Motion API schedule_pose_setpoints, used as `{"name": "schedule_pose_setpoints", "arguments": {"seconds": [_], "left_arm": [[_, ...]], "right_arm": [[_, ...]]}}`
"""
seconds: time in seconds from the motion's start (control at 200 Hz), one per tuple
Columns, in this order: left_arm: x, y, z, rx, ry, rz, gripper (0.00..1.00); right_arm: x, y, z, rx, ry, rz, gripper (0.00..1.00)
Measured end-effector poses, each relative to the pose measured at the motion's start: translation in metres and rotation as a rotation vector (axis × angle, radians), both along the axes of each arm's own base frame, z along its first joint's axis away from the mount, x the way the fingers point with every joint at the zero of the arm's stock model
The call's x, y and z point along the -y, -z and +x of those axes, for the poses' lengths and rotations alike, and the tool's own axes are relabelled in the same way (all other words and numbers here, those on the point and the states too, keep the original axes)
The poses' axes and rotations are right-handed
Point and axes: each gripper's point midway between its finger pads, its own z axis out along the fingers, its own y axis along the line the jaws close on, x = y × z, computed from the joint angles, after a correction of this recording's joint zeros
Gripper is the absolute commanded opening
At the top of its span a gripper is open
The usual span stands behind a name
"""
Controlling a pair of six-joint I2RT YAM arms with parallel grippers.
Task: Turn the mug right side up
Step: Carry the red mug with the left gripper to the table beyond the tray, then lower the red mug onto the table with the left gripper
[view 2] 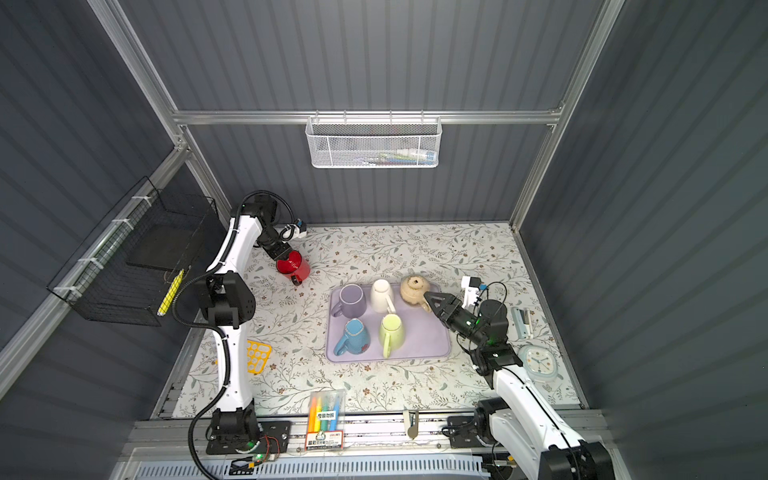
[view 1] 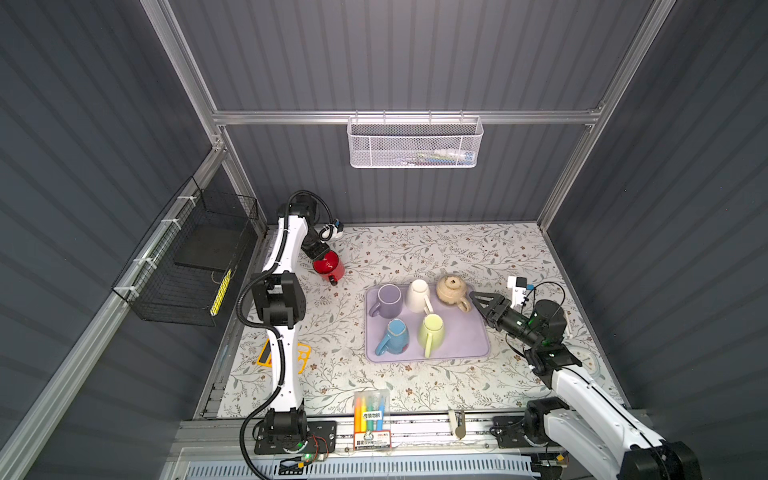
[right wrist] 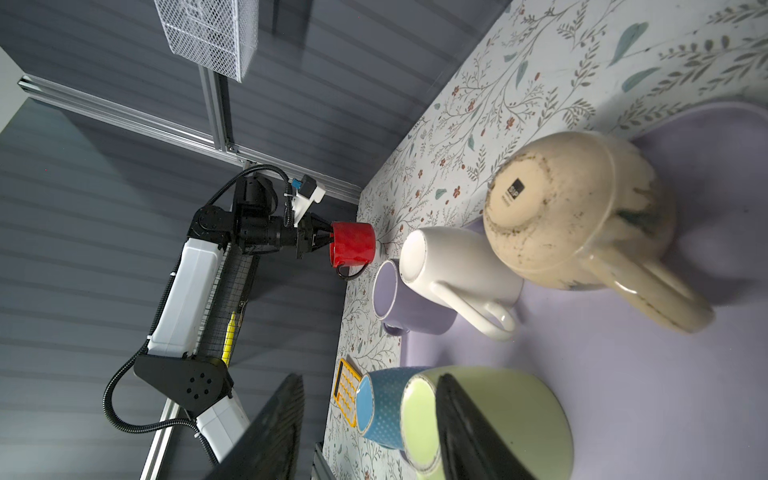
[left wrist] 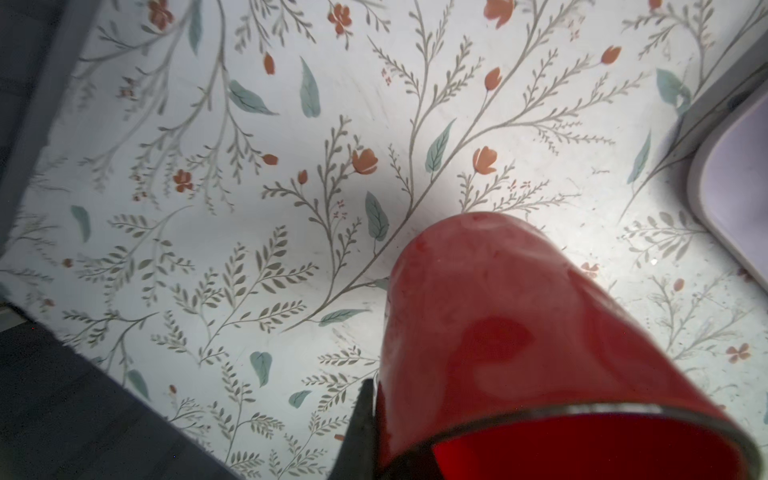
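The left gripper (view 1: 319, 254) is clamped on the rim of the red mug (view 1: 329, 266), mouth up and base toward the table, likely to set it upright. Whether it touches down is unclear. It sits well left of the lavender tray (view 1: 461, 345). The right gripper (view 1: 478, 299) hangs partly open and empty over the tray's right edge.

Left hand (view 1: 321, 254) clamped, right hand (view 1: 477, 296) parted

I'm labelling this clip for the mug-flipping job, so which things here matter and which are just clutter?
In the job: red mug, held at its rim by the left gripper.

Lying about: tray, purple mug, white mug, beige mug, blue mug, green mug, marker pack, yellow stencil, clock; right gripper open, holding nothing.
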Motion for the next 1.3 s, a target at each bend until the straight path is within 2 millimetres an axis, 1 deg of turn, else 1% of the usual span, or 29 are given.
{"name": "schedule_pose_setpoints", "arguments": {"seconds": [0.075,0.195,0.335,0.715,1.001,1.076,1.301], "left_arm": [[0.000,0.006,-0.002,-0.016,0.007,0.002,0.00],[-0.001,0.009,-0.003,-0.025,0.011,0.008,0.00],[-0.002,0.015,-0.007,-0.047,0.013,0.012,0.00],[-0.010,0.021,-0.004,-0.044,0.004,0.060,0.00],[-0.016,0.025,0.001,-0.027,-0.005,0.098,0.07],[-0.018,0.025,0.002,-0.024,-0.007,0.106,0.11],[-0.022,0.024,0.007,0.000,-0.014,0.131,0.19]], "right_arm": [[0.000,-0.003,0.002,-0.004,0.000,-0.001,0.54],[0.000,-0.006,0.004,-0.003,0.001,-0.002,0.54],[0.000,0.000,0.005,-0.026,0.002,-0.007,0.54],[-0.001,0.009,0.007,-0.058,0.003,-0.012,0.54],[-0.001,0.014,0.009,-0.072,0.003,-0.013,0.54],[-0.001,0.015,0.010,-0.073,0.003,-0.014,0.54],[-0.001,0.013,0.010,-0.063,0.003,-0.012,0.54]]}}
